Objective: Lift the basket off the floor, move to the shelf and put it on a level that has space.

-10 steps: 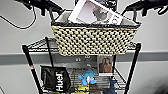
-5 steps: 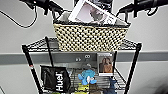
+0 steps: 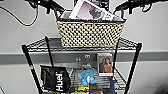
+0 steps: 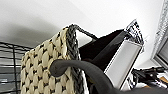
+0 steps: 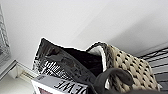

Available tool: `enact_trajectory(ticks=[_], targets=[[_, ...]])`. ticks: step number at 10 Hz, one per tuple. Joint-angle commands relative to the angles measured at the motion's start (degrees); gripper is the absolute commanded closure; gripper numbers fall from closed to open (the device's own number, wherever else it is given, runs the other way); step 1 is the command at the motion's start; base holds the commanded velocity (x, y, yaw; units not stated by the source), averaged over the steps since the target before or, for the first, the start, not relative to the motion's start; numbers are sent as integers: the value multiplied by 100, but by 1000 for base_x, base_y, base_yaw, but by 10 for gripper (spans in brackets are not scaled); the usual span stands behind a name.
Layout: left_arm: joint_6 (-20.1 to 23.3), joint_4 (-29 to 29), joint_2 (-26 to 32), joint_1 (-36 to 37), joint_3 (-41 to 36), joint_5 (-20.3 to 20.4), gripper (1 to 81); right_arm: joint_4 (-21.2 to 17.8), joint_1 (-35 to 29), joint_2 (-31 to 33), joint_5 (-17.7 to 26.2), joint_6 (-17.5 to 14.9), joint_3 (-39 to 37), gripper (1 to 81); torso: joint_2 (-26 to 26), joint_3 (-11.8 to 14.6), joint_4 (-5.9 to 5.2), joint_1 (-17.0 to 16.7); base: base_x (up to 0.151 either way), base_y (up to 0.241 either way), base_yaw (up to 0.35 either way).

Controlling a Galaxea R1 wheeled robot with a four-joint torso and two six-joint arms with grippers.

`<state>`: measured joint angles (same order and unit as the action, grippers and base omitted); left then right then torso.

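Note:
The basket (image 3: 90, 33), cream-and-dark checkered weave with a dark rim, stands upright at the level (image 3: 40, 45), the top wire tier of the black shelf (image 3: 135, 61). Whether it rests on the wires or hangs just above them I cannot tell. It takes up the middle and right of that tier. My left gripper (image 3: 55, 12) is at the basket's left end and my right gripper (image 3: 122, 11) at its right end, both at rim height. A white-framed picture (image 3: 90, 11) and dark printed items stick out of the basket. Its braided rim (image 4: 71, 50) and weave (image 5: 130, 67) show close up in the wrist views.
On the tier below stand a black "Huel" bag (image 3: 56, 80), a blue plush toy (image 3: 86, 75) and a framed photo (image 3: 105, 63). A pale wall with a grey band (image 3: 155, 58) is right behind the rack. A dark cable (image 3: 20, 22) hangs at the upper left.
The rack has not shifted, the basket alone sitting a little higher in the frame, so the basket moved. Both grippers stay at the basket's ends.

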<state>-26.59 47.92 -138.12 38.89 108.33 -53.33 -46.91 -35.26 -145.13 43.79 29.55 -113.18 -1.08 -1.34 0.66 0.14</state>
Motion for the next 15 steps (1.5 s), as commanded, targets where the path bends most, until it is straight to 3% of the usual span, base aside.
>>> enact_trajectory(ticks=[1, 7, 15], targets=[[119, -327, -428, 949, 699, 60, 811, -161, -917, -414, -63, -415, -801, 811, 0, 0, 0, 0, 0, 0, 0], [119, -846, -665, 545, 1243, 78, 811, -239, -363, -1012, -55, -977, -1908, 811, 2, -2, 0, 2, 0, 0, 0], [215, -785, -542, -62, 1297, 174, 811, -319, 270, -1214, -55, -1162, -2102, 811, 6, -7, 0, 9, 0, 0, 0]])
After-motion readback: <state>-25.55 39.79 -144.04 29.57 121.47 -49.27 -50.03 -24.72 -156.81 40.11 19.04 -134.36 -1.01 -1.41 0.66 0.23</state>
